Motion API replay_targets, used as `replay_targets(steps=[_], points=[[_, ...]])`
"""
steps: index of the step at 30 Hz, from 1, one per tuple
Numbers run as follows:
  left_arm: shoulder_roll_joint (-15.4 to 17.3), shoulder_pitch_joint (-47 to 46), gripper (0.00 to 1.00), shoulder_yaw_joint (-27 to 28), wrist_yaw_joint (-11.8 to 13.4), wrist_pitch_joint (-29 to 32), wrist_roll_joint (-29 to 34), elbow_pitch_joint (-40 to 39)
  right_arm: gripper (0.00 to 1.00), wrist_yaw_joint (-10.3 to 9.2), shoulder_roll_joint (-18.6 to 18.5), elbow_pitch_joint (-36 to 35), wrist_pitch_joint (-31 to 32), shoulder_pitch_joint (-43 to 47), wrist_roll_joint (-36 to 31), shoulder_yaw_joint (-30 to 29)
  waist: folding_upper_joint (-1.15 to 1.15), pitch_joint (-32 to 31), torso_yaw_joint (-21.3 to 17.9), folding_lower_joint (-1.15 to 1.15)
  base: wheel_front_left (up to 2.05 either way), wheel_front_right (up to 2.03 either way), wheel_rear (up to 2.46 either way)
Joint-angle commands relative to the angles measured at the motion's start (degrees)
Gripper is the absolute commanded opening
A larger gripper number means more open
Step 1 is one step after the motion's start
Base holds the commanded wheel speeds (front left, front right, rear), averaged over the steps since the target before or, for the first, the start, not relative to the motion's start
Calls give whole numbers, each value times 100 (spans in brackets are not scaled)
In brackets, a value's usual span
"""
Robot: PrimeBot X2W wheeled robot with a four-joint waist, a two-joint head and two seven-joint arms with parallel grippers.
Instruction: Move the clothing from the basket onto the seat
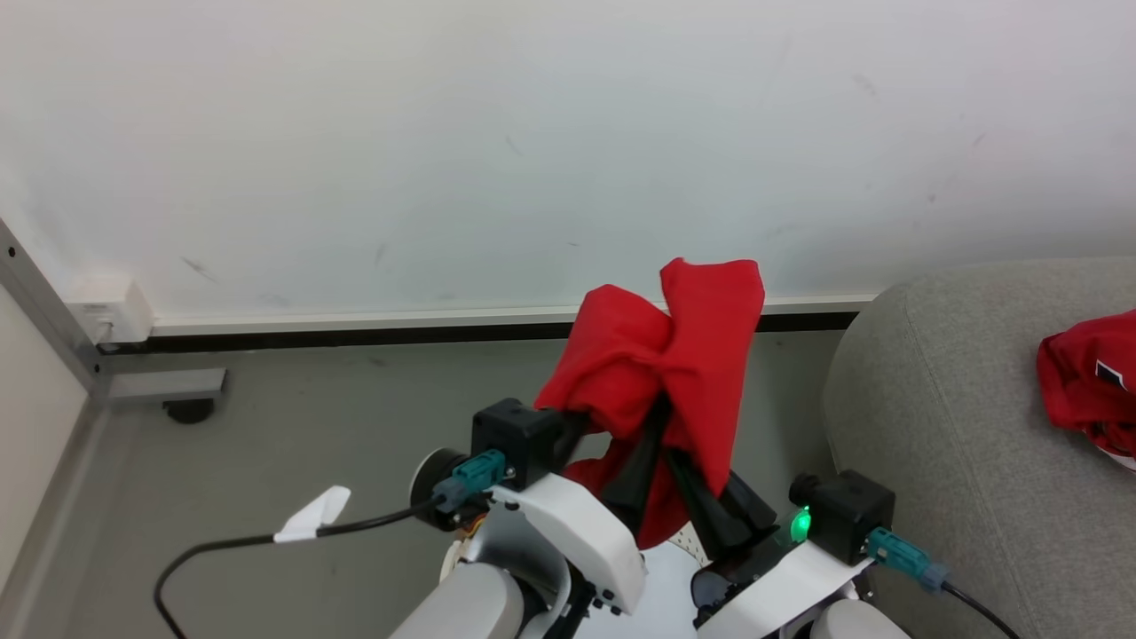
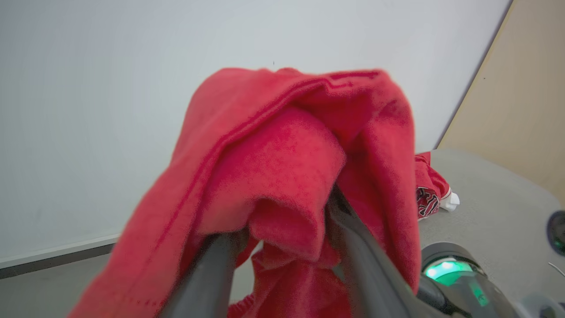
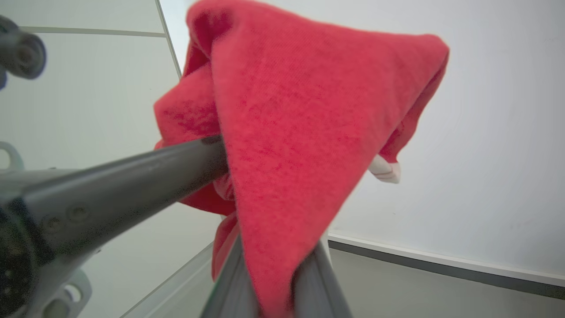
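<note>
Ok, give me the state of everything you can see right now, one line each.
red garment: up in the air, draped over both hands.
right hand: closed on the red garment.
left hand: fingers apart under the cloth, grip unclear.
jersey: lying crumpled on the sofa.

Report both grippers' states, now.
Left gripper: fingertips buried under the red garment; partly open.
Right gripper: closed on the red garment.
</note>
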Motion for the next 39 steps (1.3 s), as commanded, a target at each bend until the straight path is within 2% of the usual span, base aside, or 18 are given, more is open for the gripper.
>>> replay_targets(steps=[1, 6, 12, 20, 26, 28, 34, 39], points=[[71, 115, 100, 19, 19, -24, 20, 33, 0, -13, -16, -53, 1, 76, 62, -88, 0, 5, -13, 0, 0, 0, 0], [187, 207, 100, -48, 12, 29, 53, -50, 0, -13, -15, -111, 0, 102, -231, -344, 0, 23, -41, 0, 0, 0, 0], [255, 337, 100, -79, 51, 46, 17, -172, 0, -13, -18, -277, 0, 211, -647, -995, 0, 39, -77, 0, 0, 0, 0], [316, 438, 100, -141, 66, 86, -14, -317, 0, -13, -16, -550, 1, 375, -888, -1716, 0, 73, -402, 0, 0, 0, 0], [353, 515, 100, -306, 22, 85, 51, -420, 0, -13, -16, -989, 1, 782, -1027, -2255, 0, 151, -1078, 0, 0, 0, 0], [356, 527, 100, -314, 27, 68, 60, -439, 0, -13, -15, -1046, 1, 843, -1051, -2281, 0, 164, -1206, 0, 0, 0, 0], [334, 541, 100, -490, -38, 41, 118, -515, 0, -13, -15, -1360, 1, 1290, -1199, -2599, 0, 264, -1908, 0, 0, 0, 0], [315, 506, 100, -660, -119, 31, 157, -602, 0, -13, -12, -1603, 1, 1536, -1193, -2925, 0, 499, -2283, 0, 0, 0, 0]])
